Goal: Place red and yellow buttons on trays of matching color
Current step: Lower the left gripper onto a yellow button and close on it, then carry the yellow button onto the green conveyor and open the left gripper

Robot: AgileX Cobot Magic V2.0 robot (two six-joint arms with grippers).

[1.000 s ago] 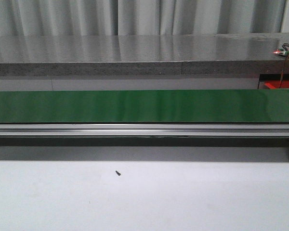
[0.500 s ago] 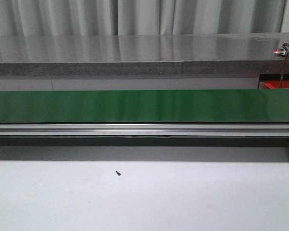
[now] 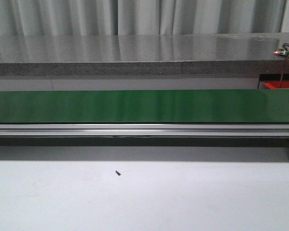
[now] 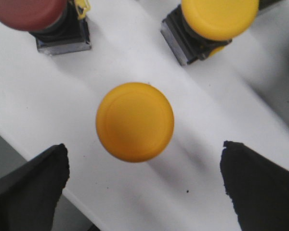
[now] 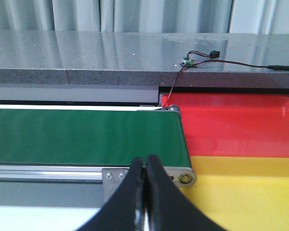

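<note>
White counter (image 4: 221, 139) fills the left wrist view, where the left gripper (image 4: 144, 187) hangs with jaws wide on either side of a yellow button (image 4: 135, 121), not touching it. Beyond that one stand a second yellow button (image 4: 216, 21) and a red button (image 4: 31, 14): three counted, none yet moved. The right gripper (image 5: 145, 192) has its jaws pressed together, empty. Past it run the green belt (image 5: 82, 134), then the yellow tray (image 5: 245, 192) and red tray (image 5: 236, 125), both apparently bare, though only partly visible.
</note>
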